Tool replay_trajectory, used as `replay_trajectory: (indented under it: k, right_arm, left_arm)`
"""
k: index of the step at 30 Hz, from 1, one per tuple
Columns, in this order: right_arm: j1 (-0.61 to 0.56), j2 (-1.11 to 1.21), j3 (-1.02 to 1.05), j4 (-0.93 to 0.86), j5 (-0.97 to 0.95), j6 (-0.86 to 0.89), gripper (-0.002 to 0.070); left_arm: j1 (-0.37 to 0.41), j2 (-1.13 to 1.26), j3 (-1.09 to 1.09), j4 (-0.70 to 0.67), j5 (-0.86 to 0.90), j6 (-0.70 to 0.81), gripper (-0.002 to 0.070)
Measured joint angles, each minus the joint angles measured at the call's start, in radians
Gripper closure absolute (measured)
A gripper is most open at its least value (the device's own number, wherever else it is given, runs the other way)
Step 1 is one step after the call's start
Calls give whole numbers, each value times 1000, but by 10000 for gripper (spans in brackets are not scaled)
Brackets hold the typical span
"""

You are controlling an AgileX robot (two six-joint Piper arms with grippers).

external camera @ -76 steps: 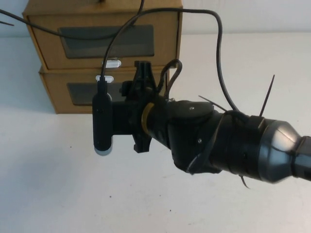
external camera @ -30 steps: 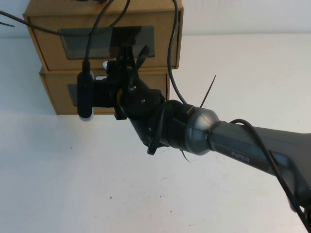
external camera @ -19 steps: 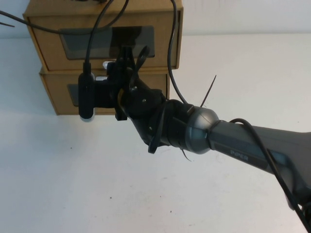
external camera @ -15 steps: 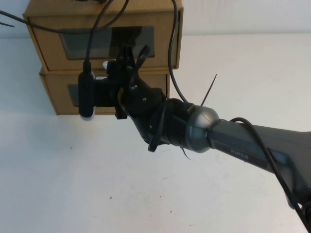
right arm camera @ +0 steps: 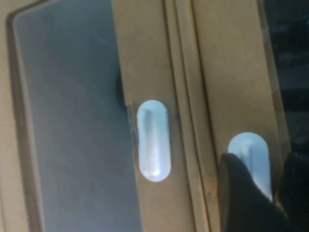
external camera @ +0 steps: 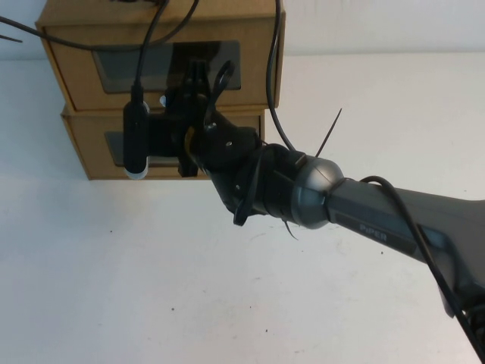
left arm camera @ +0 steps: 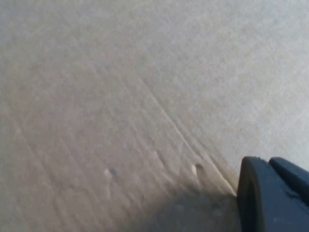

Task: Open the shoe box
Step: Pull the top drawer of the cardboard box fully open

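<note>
Right gripper (right arm camera: 270,169) jaws part-open astride handle (right arm camera: 251,147) of box (right arm camera: 193,72); off-centre closing may slip off. Left gripper (left arm camera: 273,193) near cardboard (left arm camera: 120,96), state unclear.

Handles (right arm camera: 153,140) mostly behind right arm (external camera: 318,201)

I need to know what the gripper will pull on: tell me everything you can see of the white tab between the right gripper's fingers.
The white tab is a small, glossy oval, plastic by its look, lying flat on a brown cardboard box front beside the seam between the two stacked boxes. The right gripper straddles it, open, one finger hiding part of it; whether they touch is unclear. The left gripper shows only against a plain tan surface.
</note>
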Motion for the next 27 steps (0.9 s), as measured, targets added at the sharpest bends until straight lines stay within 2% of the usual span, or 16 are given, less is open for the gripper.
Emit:
replay_trajectory:
  k: [8,14,27]
  right_arm:
    - [-6,7,-8,-11,0,10,521]
    - [-4,7,-8,-13,16,11,591]
    - [14,7,-8,6,53,14,622]
  left_arm:
    - [0,0,0,0,0,0,680]
    - [0,0,0,0,0,0,680]
    - [0,0,0,0,0,0,680]
